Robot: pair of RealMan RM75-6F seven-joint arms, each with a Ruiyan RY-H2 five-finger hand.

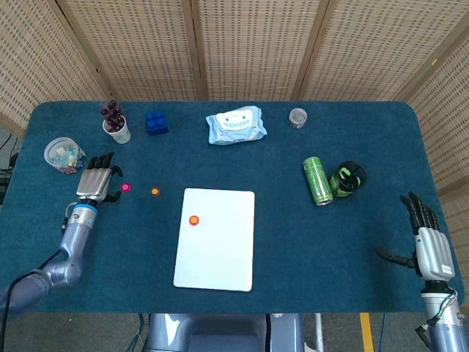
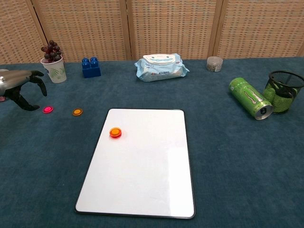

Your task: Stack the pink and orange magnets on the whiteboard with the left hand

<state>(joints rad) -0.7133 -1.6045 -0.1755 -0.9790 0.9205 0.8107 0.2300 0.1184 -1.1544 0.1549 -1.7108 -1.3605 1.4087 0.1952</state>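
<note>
Head view: the left hand (image 1: 96, 182) lies over the blue desk (image 1: 293, 235) at its left side, fingers spread and holding nothing; the pink magnet (image 1: 125, 188) sits on the desk just beside its thumb, apart from it; an orange magnet (image 1: 154, 191) lies between that and the whiteboard (image 1: 215, 240); a stacked orange magnet (image 1: 193, 219) rests on the whiteboard's upper left; the right hand (image 1: 426, 236) hangs empty, fingers apart, at the desk's right edge.

Chest view: the left hand (image 2: 19, 89) hovers with curved fingers, gripping nothing, near the pink magnet (image 2: 47, 109); the loose orange magnet (image 2: 77, 112) lies off the whiteboard (image 2: 142, 166); the right hand is out of frame.
</note>
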